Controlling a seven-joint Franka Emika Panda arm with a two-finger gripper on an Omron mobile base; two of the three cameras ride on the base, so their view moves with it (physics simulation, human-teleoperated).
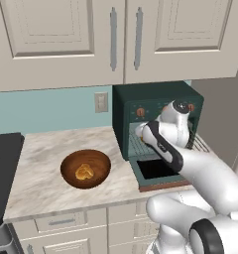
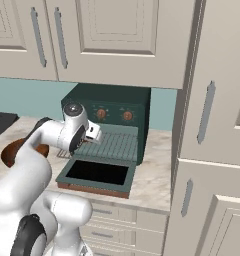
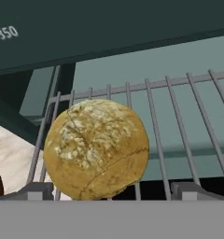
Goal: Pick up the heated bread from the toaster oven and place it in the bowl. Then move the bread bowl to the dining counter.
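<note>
Nearest us, the heated bread (image 3: 96, 148) sits on the wire rack (image 3: 179, 121) of the toaster oven (image 1: 155, 106), between our tool's (image 3: 112, 190) wide-spread tips. At nine o'clock, on the worktop (image 1: 41, 173), we see the bowl (image 1: 71, 166).

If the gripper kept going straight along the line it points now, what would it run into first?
Most likely the heated bread: it sits on the wire rack of the toaster oven, close ahead of the open gripper and between its fingertips. Exact depth is unclear.
</note>
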